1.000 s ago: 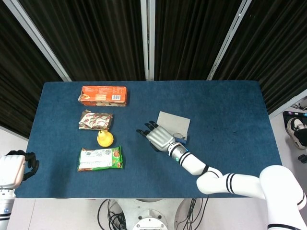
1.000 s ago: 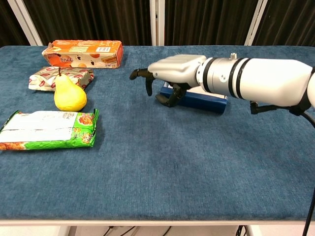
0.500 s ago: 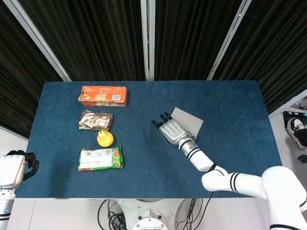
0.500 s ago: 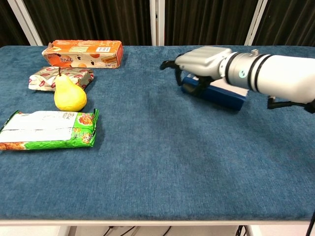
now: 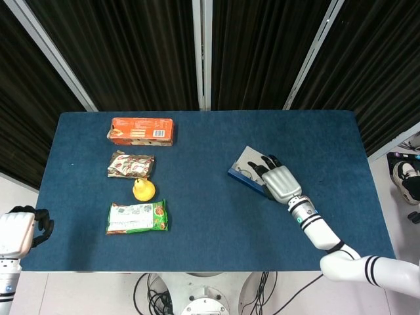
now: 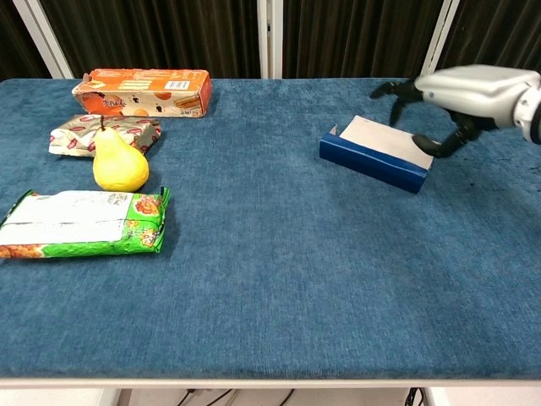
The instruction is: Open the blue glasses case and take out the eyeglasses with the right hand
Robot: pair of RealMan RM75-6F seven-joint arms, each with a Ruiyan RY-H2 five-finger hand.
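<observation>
At the lower left edge of the head view, the left hand (image 5: 20, 231) hangs beside the blue cloth-covered tabletop (image 5: 197, 236), off its left edge, its dark fingers (image 5: 42, 223) curled inward with nothing in them.

In the left part of the frame four things lie in a column. An orange rectangular snack box (image 5: 141, 131) lies farthest back; just below it sits a crinkled silver and red foil packet (image 5: 131, 165). A yellow pear (image 5: 144, 189) stands upright next (its top close against the packet's near edge in the chest view), and a green and white flat plastic packet (image 5: 137, 217) lies nearest the front.

Right of centre, well apart from these, the blue rectangular glasses case (image 5: 246, 172) rests on the tabletop, set at a slant, its pale grey top face showing and its dark blue side wall toward the front. From these views it looks open.

The right hand (image 5: 278, 180) sits over the case's right end, palm down, fingers (image 6: 438, 144) spread and bent. In the chest view the lower fingertips lie at the case's right edge; whether they press on it I cannot tell. It grasps nothing.
</observation>
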